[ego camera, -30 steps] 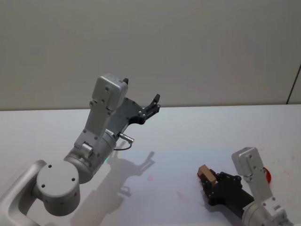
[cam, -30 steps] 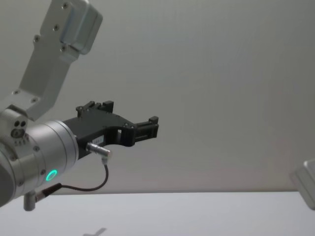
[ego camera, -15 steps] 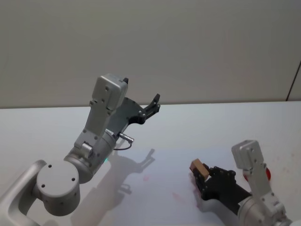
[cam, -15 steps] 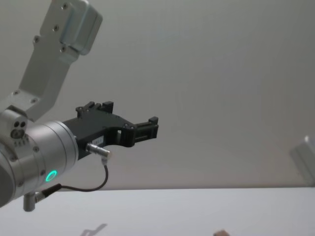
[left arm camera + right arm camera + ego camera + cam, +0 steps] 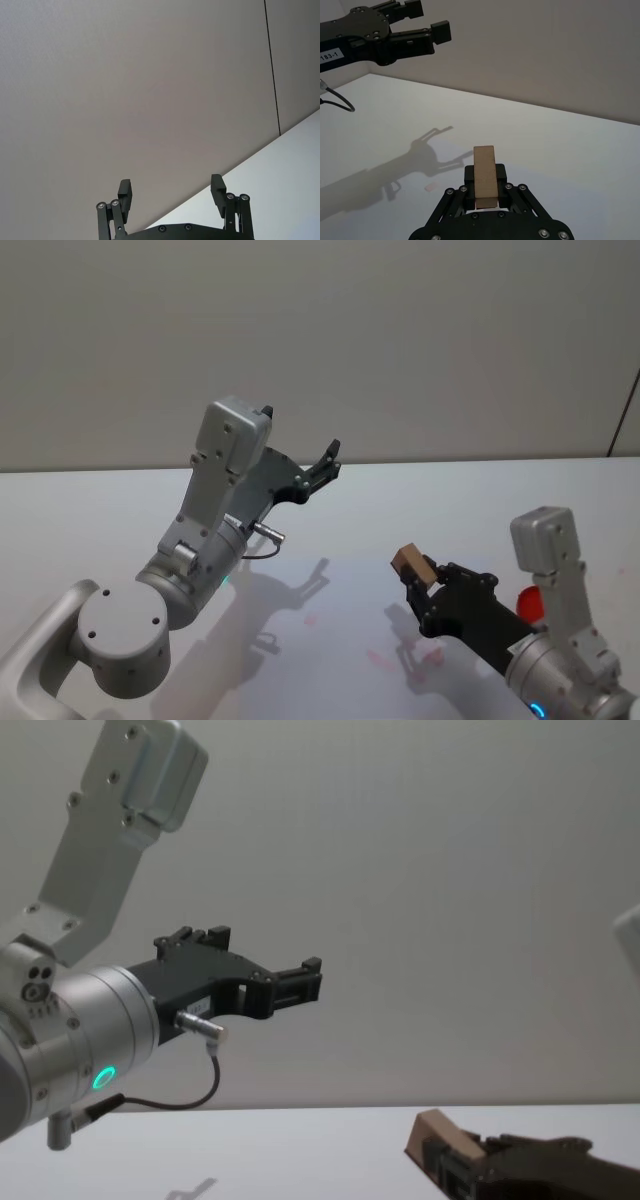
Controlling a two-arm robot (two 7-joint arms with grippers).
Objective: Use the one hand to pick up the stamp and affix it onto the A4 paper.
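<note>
Your right hand [image 5: 417, 578] clamped on wooden stamp [image 5: 410, 561], held above table [image 5: 100, 510]. Stamp seems light, rigid; grip its side faces, keep it square. Left hand [image 5: 171, 192] parked high, jaws apart.

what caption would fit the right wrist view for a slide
Right gripper holding the stamp above the table, left gripper raised open beyond.

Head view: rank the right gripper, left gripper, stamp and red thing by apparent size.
1. right gripper, though nearer the camera
2. left gripper
3. stamp and red thing look alike; the right arm hides part of the red thing
</note>
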